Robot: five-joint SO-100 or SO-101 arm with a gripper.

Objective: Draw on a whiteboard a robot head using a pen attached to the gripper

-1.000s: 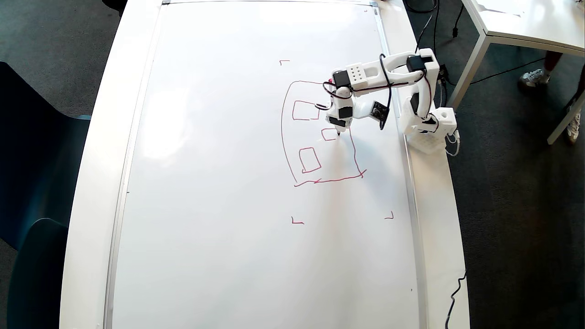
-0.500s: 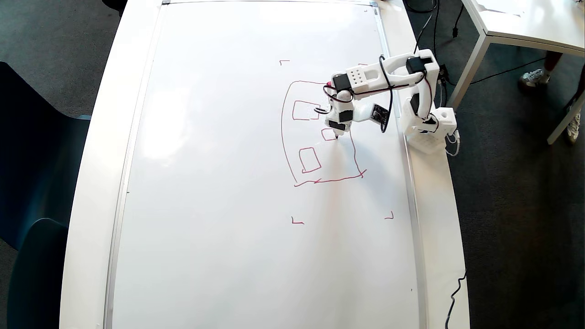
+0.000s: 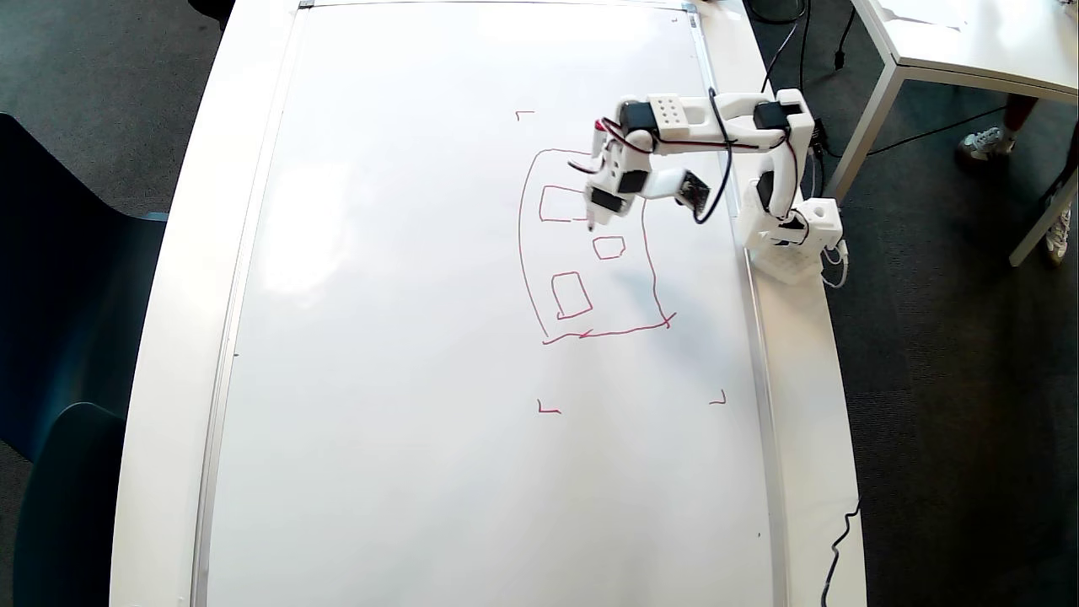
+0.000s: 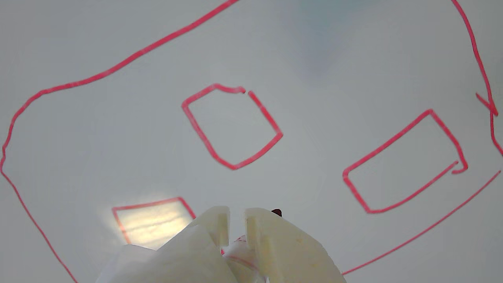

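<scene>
**Pen between strokes, stalk box still missing**

Dark carpet surrounds the long white bench [image 3: 169, 337] carrying your large glossy white whiteboard [image 3: 421, 379]. Your white plastic gripper [image 4: 235, 220] has its fingers [image 4: 271, 239] narrowly closed around the slim white pen [image 3: 600, 169], tip near the upper inner box. The red-line robot head [image 3: 527, 253] sits toward the board's right edge: wobbly outline, three boxes inside. Judged, the outside box on a stalk remains; you'd reposition beyond the outline before touching down.

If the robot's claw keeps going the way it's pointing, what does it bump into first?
Probably the whiteboard. The end effector points down at it with the pen tip leading, beside the upper small box of the robot head. How much gap remains under the tip is unclear.
</scene>
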